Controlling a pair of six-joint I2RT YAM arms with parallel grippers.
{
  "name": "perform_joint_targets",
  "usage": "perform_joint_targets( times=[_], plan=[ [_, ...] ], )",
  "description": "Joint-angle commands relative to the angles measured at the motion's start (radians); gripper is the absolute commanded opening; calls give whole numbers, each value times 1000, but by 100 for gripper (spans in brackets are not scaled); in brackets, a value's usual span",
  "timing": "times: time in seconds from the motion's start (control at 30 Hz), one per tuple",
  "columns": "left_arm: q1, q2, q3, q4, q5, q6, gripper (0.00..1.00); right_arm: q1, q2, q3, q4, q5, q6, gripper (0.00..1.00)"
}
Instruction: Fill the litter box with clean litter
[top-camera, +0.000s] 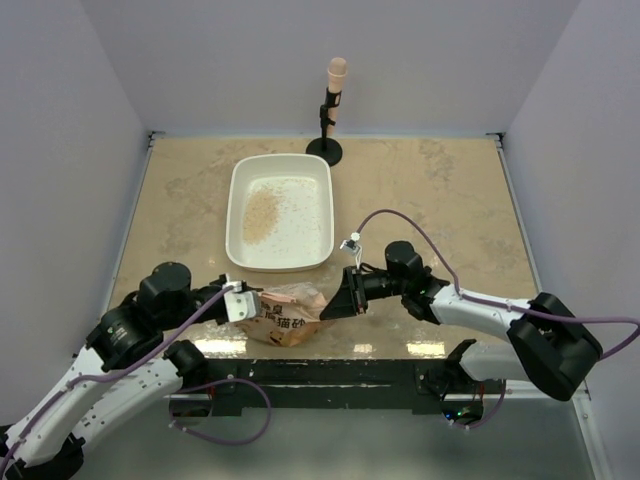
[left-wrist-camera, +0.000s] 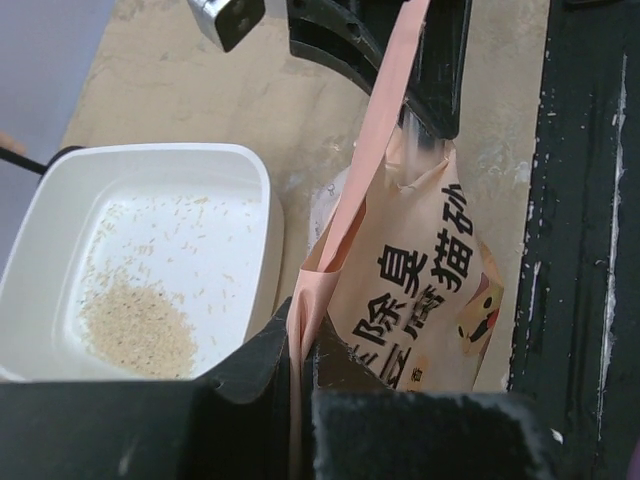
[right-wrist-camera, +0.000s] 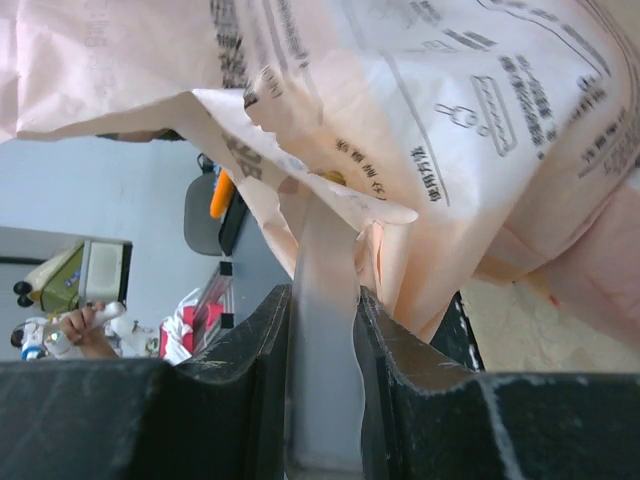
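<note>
My left jaws are pinched shut on one edge of the bag (top-camera: 290, 318); my right jaws clamp the handle of a clear scoop that reaches into it. The litter box (top-camera: 278, 266) lies just beyond on the tabletop (top-camera: 430, 200), nearer my left jaws, its long axis running away from me. It holds a small pile of clean litter (top-camera: 261, 215). The bag's mouth can be seen.

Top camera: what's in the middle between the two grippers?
The orange-pink bag is between the left gripper and the right gripper, the left shut on one edge of it, the right holding a clear scoop in it. The top view shows it best.
</note>
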Motion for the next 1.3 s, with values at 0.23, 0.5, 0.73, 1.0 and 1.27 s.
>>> perform_joint_targets(
  times=[0.23, 0.5, 0.73, 1.0, 1.27],
  plan=[
    [17, -16, 267, 12, -224, 73, 0, 15, 18, 68, -132, -89, -68, 0],
    [19, -5, 185, 82, -120, 4, 0, 15, 20, 136, -297, -71, -150, 0],
    [17, -60, 104, 122, -92, -12, 0, 15, -66, 255, -405, -85, -101, 0],
    [19, -37, 153, 90, -51, 80, 0, 13, -135, 386, -592, -26, -110, 0],
    [17, -77, 122, 92, -34, 80, 0, 12, -155, 458, -775, 7, -168, 0]
  ],
)
